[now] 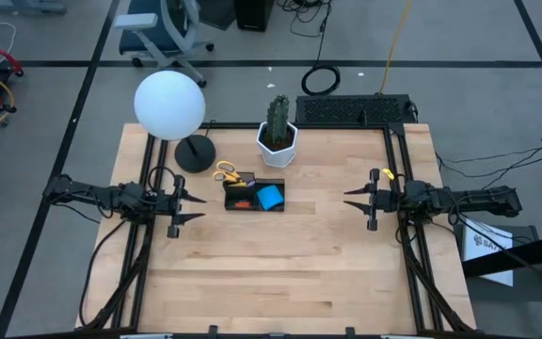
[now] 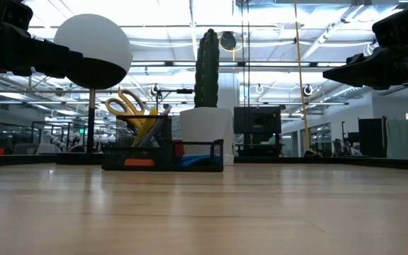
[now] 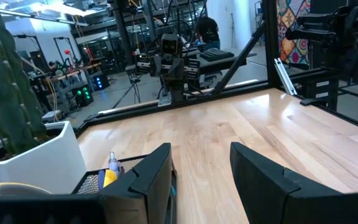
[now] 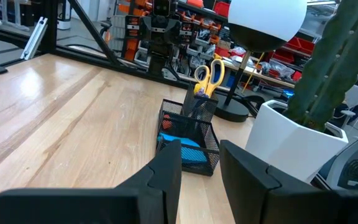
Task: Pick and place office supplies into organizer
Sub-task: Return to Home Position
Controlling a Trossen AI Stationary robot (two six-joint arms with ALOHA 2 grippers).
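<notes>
**Fig. — Table seen from four cameras; positions given relative to the organizer.**

The wooden table (image 1: 280, 282) lies bare in front of the organizer (image 1: 253, 195), a black mesh tray set toward the far half.

- **Contents of the tray.** Yellow-handled scissors (image 2: 129, 106) stand handles-up at its left rear. A blue sticky-note pad (image 1: 270, 197) lies at its right end. A red-orange piece (image 2: 139, 161) shows through the mesh low at its left end. Pens (image 3: 109, 169) appear only as coloured tips, and their number cannot be made out.
- **Grippers.** The left gripper (image 1: 201, 208) hangs above the table just left of the organizer, fingers released and empty. The right gripper (image 1: 347, 201) hangs well to its right, likewise spread and holding nothing.
- **Behind the tray.** A white hexagonal cactus pot (image 1: 278, 148) stands just behind it. A round lamp base (image 1: 194, 153) carrying a white globe (image 1: 169, 104) stands behind and to the left.
- **Farther off.** A black keyboard (image 1: 354, 110) lies at the far edge, behind and to the right — only the high view shows it.
- **Beyond the table.** On the organizer's right side lies a white sheet (image 1: 487, 243), whose printed lettering is too small to read.

The low view hides the pot's base behind the tray. In the left wrist view that arm's own fingers cut off most of the tray, and the right arm shows across the table.
</notes>
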